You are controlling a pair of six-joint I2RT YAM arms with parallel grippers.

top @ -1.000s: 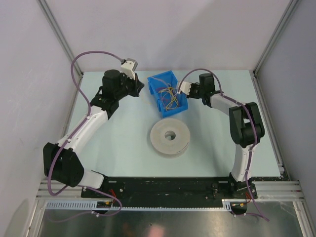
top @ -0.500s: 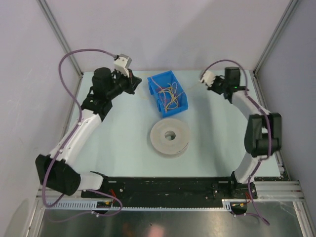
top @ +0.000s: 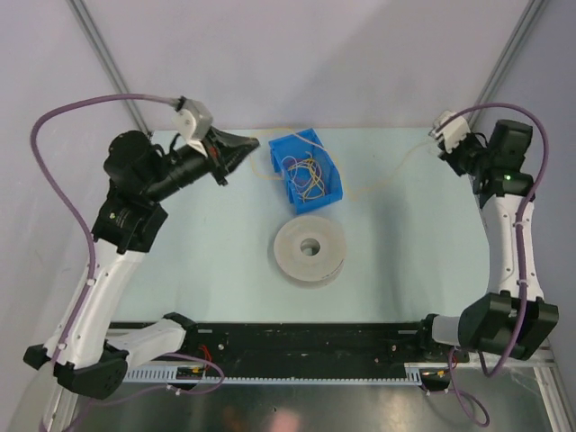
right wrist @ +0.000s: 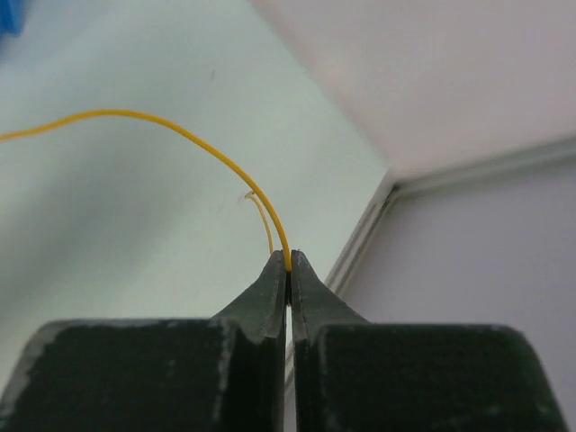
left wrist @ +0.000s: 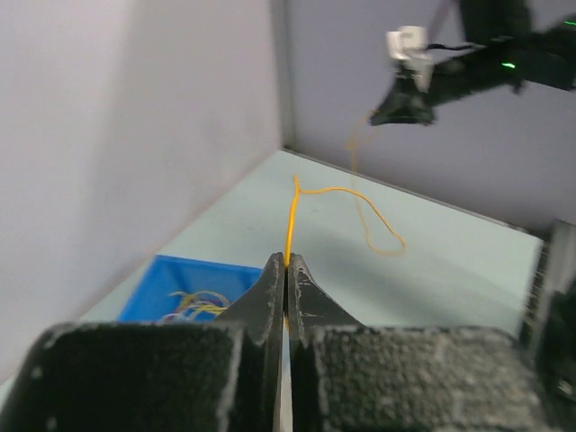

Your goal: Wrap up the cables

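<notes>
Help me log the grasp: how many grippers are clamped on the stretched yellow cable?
2. The left gripper pinches the yellow cable left of the blue bin; the right gripper pinches it near the far right corner.

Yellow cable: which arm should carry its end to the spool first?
Probably left. Both pinch the cable, but the left gripper sits nearer the spool; the right gripper is by the far corner.

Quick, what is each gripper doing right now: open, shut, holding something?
Left gripper: closed on the yellow cable.
Right gripper: closed on the same yellow cable.
</notes>
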